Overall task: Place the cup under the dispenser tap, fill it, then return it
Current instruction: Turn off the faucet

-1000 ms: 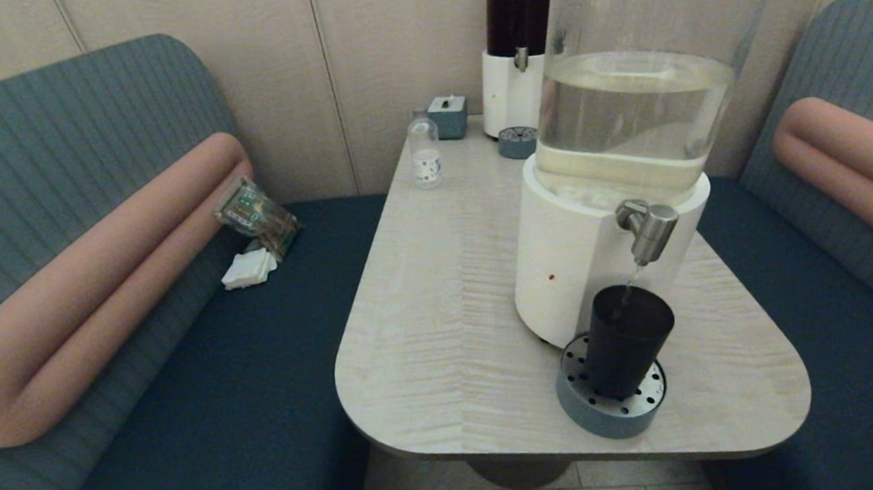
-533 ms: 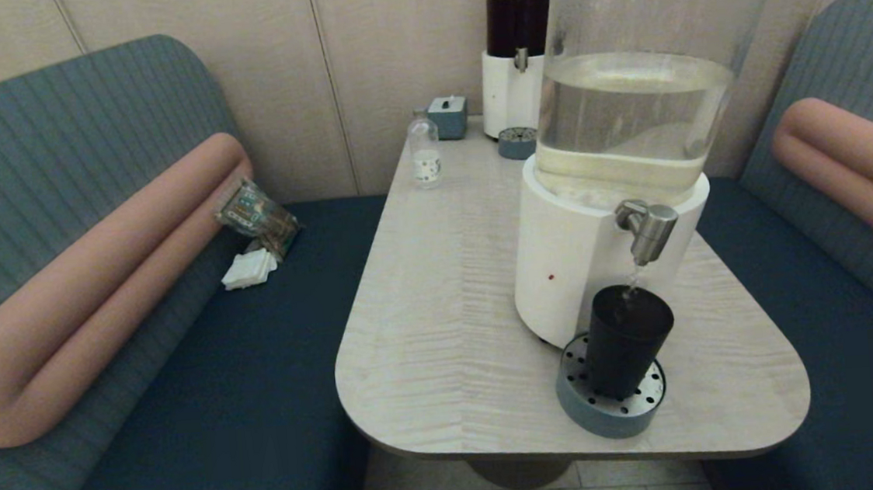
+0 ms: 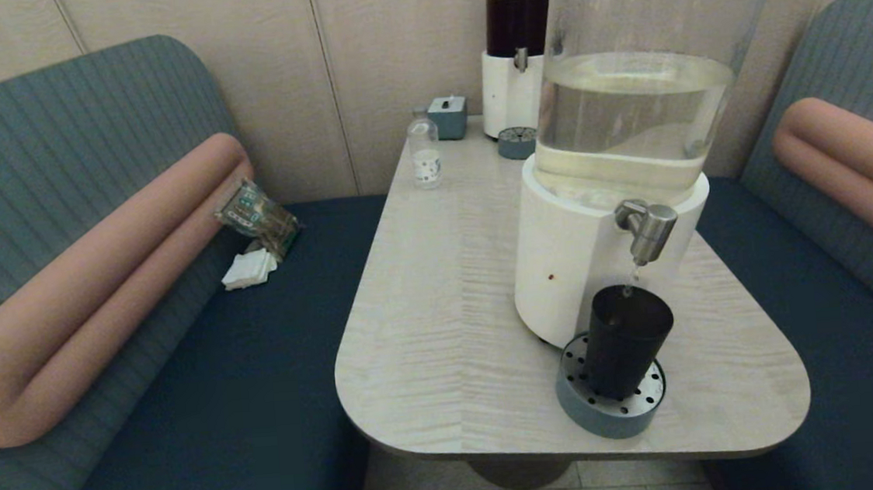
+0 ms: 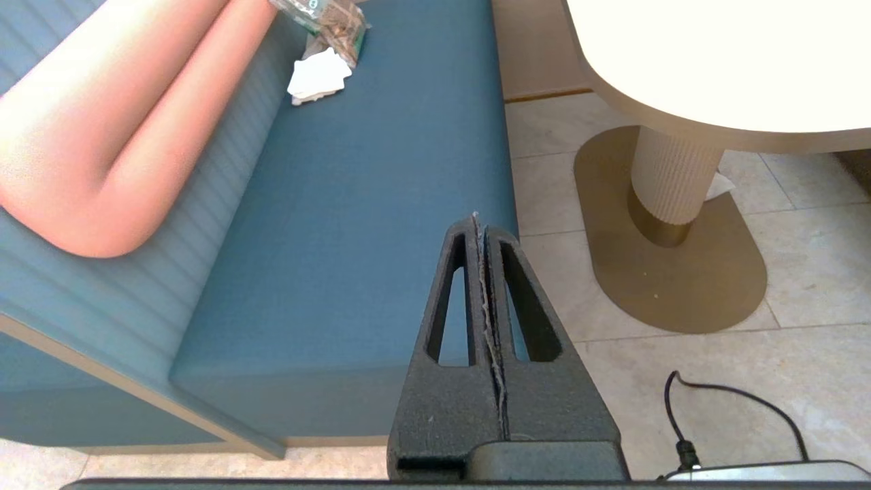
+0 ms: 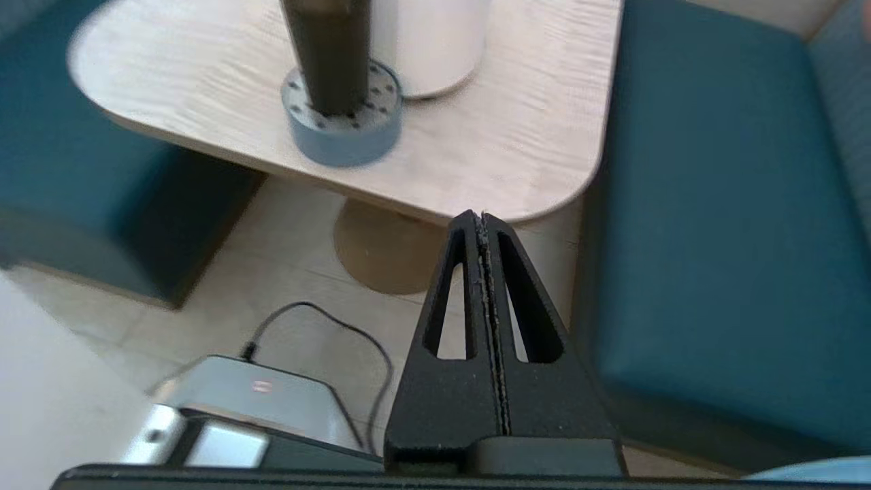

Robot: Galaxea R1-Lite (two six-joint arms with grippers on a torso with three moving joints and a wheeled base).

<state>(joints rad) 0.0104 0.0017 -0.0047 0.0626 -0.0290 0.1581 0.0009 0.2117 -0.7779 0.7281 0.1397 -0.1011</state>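
Observation:
The black cup [image 3: 625, 341] stands upright on the round grey drip tray [image 3: 610, 410], directly below the metal dispenser tap [image 3: 647, 230] on the white base of the large clear dispenser [image 3: 631, 97]. A thin trickle falls from the tap into the cup. The right wrist view shows the cup [image 5: 329, 51] on its tray beyond the table's edge. My right gripper [image 5: 482, 219] is shut and empty, held low in front of the table. My left gripper [image 4: 478, 221] is shut and empty, low over the floor beside the left bench. Neither gripper appears in the head view.
A small clear bottle [image 3: 424, 152], a small blue box [image 3: 448, 116] and a smaller dark-liquid dispenser [image 3: 516, 52] stand at the table's far end. A snack packet [image 3: 256, 212] and napkins [image 3: 249, 269] lie on the left bench. A cable [image 5: 320, 354] runs on the floor.
The stream from the tap into the cup has thinned to a trickle. The cup and both grippers have stayed where they were.

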